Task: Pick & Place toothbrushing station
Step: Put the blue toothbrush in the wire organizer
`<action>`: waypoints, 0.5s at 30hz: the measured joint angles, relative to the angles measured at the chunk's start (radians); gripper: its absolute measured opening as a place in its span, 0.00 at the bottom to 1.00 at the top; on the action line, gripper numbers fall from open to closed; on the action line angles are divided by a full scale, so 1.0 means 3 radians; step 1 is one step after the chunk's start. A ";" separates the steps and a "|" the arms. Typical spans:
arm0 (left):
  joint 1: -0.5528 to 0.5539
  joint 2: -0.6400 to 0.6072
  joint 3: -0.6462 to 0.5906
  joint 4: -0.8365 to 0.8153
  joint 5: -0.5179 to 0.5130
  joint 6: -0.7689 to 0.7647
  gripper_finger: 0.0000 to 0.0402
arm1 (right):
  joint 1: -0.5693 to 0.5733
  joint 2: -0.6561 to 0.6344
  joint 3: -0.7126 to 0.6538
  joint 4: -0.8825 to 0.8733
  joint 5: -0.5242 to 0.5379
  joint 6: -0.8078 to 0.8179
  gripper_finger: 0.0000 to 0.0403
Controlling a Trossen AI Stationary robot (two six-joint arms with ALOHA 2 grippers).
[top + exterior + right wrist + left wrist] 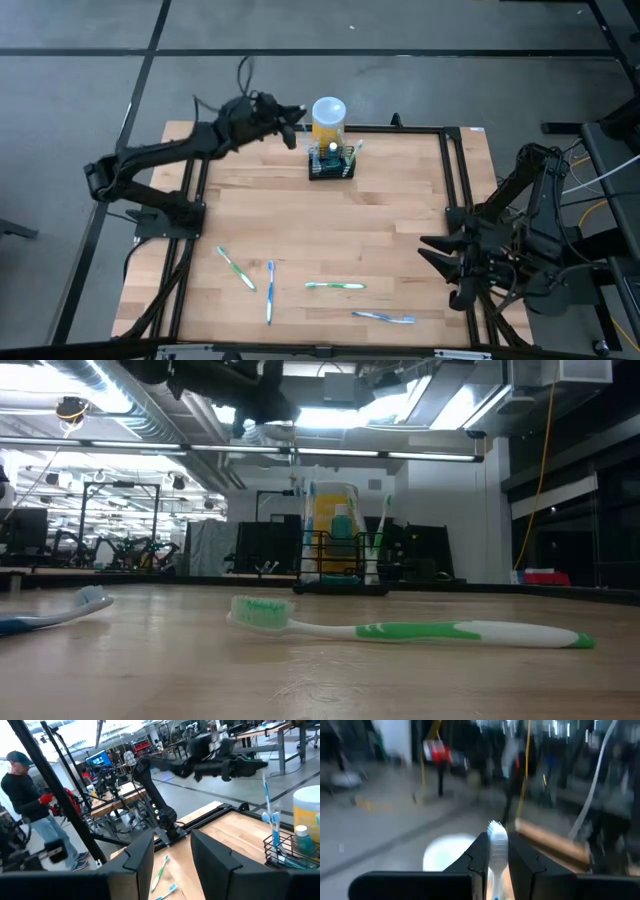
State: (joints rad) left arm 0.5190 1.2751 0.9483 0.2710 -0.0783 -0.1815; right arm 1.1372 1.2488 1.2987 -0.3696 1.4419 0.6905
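a toothbrush (pixel 496 840) is pinched head-up by the left gripper (pixel 497 862) near the wire holder (pixel 332 163), apparently for dropping in; the right gripper (pixel 172 851) is parked, part open and empty.

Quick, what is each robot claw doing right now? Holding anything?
Left gripper: shut on a toothbrush, raised near the black wire holder.
Right gripper: open, empty, waiting at the table's right edge.

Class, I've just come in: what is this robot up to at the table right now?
The left hand is shut on a toothbrush, held up near the black wire-mesh holder at the table's far edge, beside a yellow cylinder. Four more toothbrushes, two green and white, lie on the near side. The right hand waits open at the right edge.
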 joint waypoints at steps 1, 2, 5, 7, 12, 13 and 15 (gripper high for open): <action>-0.0057 0.0000 -0.0089 0.0254 -0.0135 -0.0010 0.09 | 0.0024 0.0000 0.0000 0.0010 0.0040 0.0001 0.33; -0.0100 0.0014 -0.0167 0.0445 -0.0253 -0.0015 0.09 | 0.0045 0.0000 0.0000 0.0016 0.0074 0.0002 0.33; -0.0180 0.0098 -0.0347 0.0632 -0.0448 -0.0052 0.09 | 0.0091 0.0000 0.0000 0.0054 0.0152 0.0002 0.33; -0.0209 0.0150 -0.0412 0.0741 -0.0482 -0.0102 0.09 | 0.0106 0.0000 0.0000 0.0074 0.0162 0.0002 0.33; -0.0293 0.0274 -0.0467 0.0870 -0.0541 -0.0122 0.09 | 0.0122 0.0000 0.0000 0.0087 0.0206 -0.0001 0.33; -0.0309 0.0305 -0.0467 0.0907 -0.0570 -0.0118 0.09 | 0.0122 0.0000 0.0000 0.0087 0.0205 -0.0001 0.33; -0.0320 0.0349 -0.0466 0.0959 -0.0597 -0.0112 0.09 | 0.0121 0.0000 0.0000 0.0087 0.0204 -0.0001 0.33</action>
State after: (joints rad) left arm 0.4230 1.3796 0.8085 0.5585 -0.2574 -0.2150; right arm 1.1736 1.2488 1.2987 -0.3435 1.5032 0.6903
